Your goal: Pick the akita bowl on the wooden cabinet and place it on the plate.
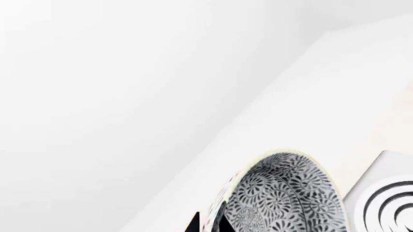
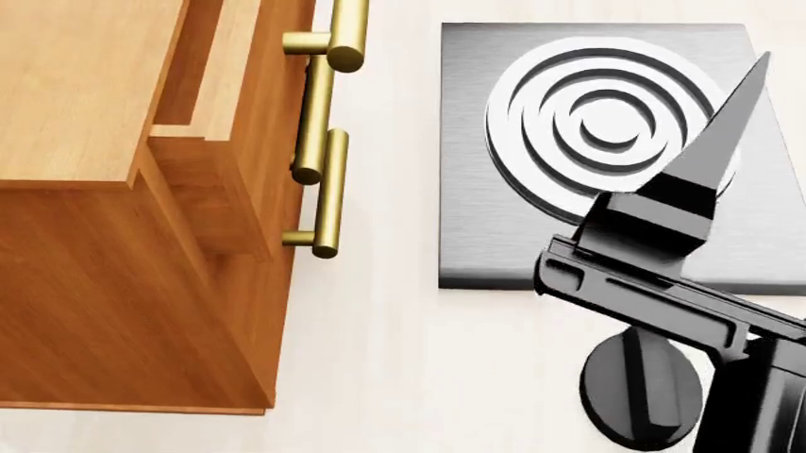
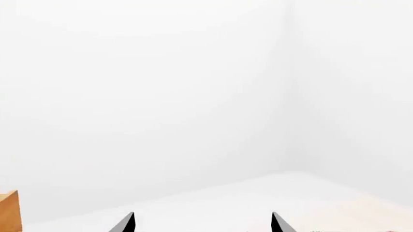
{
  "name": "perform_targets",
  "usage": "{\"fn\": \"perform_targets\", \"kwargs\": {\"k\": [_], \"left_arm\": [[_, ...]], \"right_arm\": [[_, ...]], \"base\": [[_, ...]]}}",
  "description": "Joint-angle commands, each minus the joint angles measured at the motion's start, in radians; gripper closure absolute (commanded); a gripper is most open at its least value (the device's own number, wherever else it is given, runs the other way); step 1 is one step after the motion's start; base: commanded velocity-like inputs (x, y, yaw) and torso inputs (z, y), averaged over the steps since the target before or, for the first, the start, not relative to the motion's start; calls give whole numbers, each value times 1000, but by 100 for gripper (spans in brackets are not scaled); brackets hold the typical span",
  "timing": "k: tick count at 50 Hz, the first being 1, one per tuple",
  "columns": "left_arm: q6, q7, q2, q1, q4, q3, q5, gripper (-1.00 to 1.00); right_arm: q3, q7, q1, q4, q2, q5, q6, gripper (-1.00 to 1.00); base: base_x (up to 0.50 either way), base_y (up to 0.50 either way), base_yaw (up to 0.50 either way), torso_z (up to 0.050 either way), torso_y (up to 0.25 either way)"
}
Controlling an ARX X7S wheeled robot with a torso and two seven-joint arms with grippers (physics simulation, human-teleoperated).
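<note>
My left gripper (image 1: 208, 223) is pinching the akita bowl (image 1: 284, 195). In the left wrist view I see two black finger tips, one on each side of the bowl's rim, so the rim sits between them. The bowl is tipped up toward the camera, and I can look right into it. Inside it is grey with lots of little black flower shapes (they look like tiny wheels). Its edge is pale. Just beside the bowl is a corner of a grey stove plate (image 1: 387, 193) with white rings on it. Behind the bowl there is only white wall and pale floor.

My right gripper (image 3: 201, 223) is spread wide. In the right wrist view its two black tips stand well apart with nothing between them. They point at a plain white corner of the room. A small bit of orange wood shows at the edge.

From my head view, the wooden cabinet (image 2: 113, 283) is big and orange-brown. It has brass bar handles (image 2: 330, 193) on its front. The grey stove plate lies on the pale floor near the cabinet. My black right arm (image 2: 667, 283) reaches across it. I can see the stove plate here.
</note>
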Motion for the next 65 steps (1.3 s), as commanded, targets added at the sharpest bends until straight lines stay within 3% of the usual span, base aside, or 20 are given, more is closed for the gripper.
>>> {"fn": "perform_targets", "kwargs": {"k": [1,5,8,25,34,43,53,65], "left_arm": [[-35,-21,27,-24,56,-51,-20,100],[-40,-22,32,-26,60,-57,-26,100],[-48,-29,36,-19,78,-64,-35,100],[-49,-35,46,-28,85,-83,-48,100],[-41,-51,39,1,97,-83,-45,100],[-39,-64,39,26,110,-91,-52,100],[-41,-90,18,82,165,-106,-68,100],[-57,-122,8,121,232,-144,-100,100]], "right_arm": [[161,6,138,-1,-66,253,183,-100],[396,6,150,-1,-222,384,476,-100],[430,6,244,39,-286,469,636,-100],[-104,6,635,165,-99,504,311,-100],[-313,6,768,181,-74,482,176,-100],[-288,6,741,166,-110,466,207,-100],[-126,6,624,182,-227,465,363,-100],[-88,6,642,213,-259,480,401,-100]], "base": [[0,0,0,0,0],[0,0,0,0,0],[0,0,0,0,0],[0,0,0,0,0],[0,0,0,0,0],[0,0,0,0,2],[0,0,0,0,0],[0,0,0,0,0]]}}
